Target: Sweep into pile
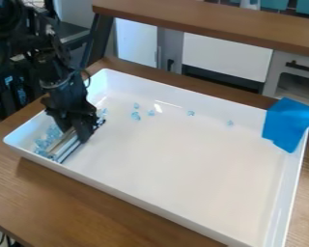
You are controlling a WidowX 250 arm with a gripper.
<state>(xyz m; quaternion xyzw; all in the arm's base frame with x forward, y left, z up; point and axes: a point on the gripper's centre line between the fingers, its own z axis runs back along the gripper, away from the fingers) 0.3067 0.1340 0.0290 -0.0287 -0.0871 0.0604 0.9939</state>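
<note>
Blue bits [52, 137] | bunched beside sweeper [66, 146] | others scattered in tray [183, 169]

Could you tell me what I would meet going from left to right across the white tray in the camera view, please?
Gathered light-blue pieces, black gripper with the sweeping tool it holds, small group of loose pieces, single piece, another single piece, blue cloth.

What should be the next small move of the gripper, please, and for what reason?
The gripper should probably lift the sweeping tool toward the stray pieces, because a pile lies beside the tool, but several pieces lie scattered near the tray's far wall.
</note>
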